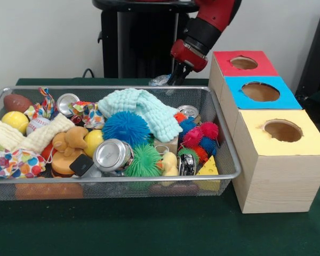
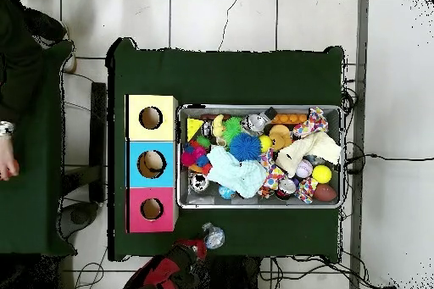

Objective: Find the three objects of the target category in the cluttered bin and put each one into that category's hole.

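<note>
The wire mesh bin (image 1: 122,178) sits on the green table, full of toys, cloths and cans; it also shows in the overhead view (image 2: 258,108). My gripper (image 1: 175,80) hangs behind the bin's far rim, outside the bin, shut on a clear crinkled plastic bottle (image 1: 161,81). In the overhead view the bottle (image 2: 213,236) lies off the bin's near edge, at the tip of my gripper (image 2: 202,245). No other clear bottle shows among the clutter. Three wooden boxes with holes stand beside the bin: red (image 1: 224,66), blue (image 1: 237,98) and yellow (image 1: 256,138).
In the bin lie a mint cloth (image 1: 144,109), spiky balls (image 1: 127,128), silver cans (image 1: 112,154), a cheese wedge (image 1: 208,168) and a football (image 1: 16,102). A person's hand (image 2: 7,163) shows at the overhead view's left edge.
</note>
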You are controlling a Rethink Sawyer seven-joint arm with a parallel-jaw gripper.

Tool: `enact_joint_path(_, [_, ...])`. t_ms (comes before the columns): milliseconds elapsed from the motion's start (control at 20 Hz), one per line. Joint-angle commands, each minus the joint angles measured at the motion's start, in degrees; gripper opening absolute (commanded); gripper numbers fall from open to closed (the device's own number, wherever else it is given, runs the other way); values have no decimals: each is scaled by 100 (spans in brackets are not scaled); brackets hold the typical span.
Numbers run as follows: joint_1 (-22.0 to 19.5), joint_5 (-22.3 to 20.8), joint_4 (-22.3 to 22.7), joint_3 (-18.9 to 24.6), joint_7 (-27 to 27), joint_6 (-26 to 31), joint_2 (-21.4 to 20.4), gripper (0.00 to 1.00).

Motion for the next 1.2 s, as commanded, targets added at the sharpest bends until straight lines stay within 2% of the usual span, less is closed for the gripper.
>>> enact_joint_path(50, [12,-329,-333,68,276,700,-919,0])
enact_joint_path(150, [-21,-491,-288,-13,177,942,-1157,0])
enact_joint_path(350, [-267,-825,-316,16,176,930,-1255,0])
enact_joint_path(650, [-476,-1239,-413,16,102,1298,-1609,0])
enact_joint_path(900, [-529,-1511,-397,-40,91,1462,-1823,0])
enact_joint_path(1200, [-678,-1879,-350,1,9,1997,-2366,0])
